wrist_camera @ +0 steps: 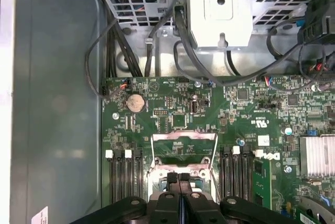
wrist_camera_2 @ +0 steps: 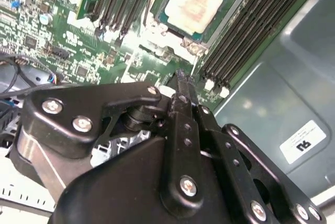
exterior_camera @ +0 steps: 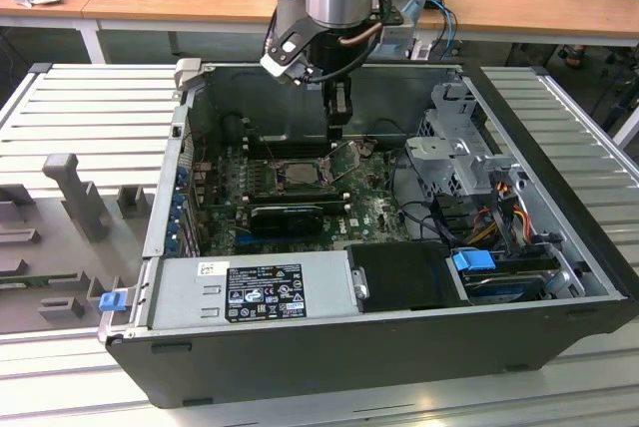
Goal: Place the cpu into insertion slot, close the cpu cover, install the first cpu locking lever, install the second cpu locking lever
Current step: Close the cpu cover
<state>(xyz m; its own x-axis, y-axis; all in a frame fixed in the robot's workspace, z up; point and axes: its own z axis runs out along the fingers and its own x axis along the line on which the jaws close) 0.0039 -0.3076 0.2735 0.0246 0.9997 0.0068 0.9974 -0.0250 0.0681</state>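
— Well, where is the chip (wrist_camera_2: 194, 1)?

— Seated in its socket (wrist_camera_2: 172, 34), inside the open computer case (exterior_camera: 329, 347). Toward the exterior view's right of it, the tool (wrist_camera: 179, 179) hangs with fingers pressed together, holding nothing. The metal cover (wrist_camera: 183, 136) stands raised just beside it.

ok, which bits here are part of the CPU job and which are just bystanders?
Job: cpu, seated in the insertion slot; cpu cover, open; gripper, shut, by the cover.
Bystanders: memory slots, coin cell, power supply, drive cage.
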